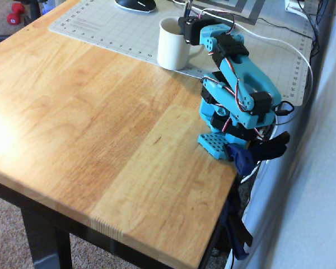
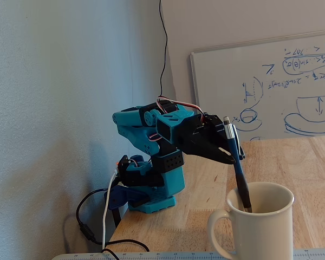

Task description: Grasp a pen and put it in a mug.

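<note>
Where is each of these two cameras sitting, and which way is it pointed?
Overhead view: high over the wooden table's near corner, looking down and across; the whole blue arm shows, its gripper at the mug.
Fixed view: low at the table's mat end, just behind the mug, facing the arm's front, a wall and a whiteboard.
Both show the arm, the gripper, the mug, and the pen dipping into it.

The mug [image 1: 171, 43] stands on the far cutting mat [image 1: 106, 25] in the overhead view, its mouth entered by the pen [image 2: 237, 168], which the gripper [image 2: 230, 157] clamps. Left and near, the wooden table [image 1: 89, 129] lies open. The arm's base [image 1: 224, 140] blocks the right edge; a black object [image 1: 135, 4] sits far.
</note>
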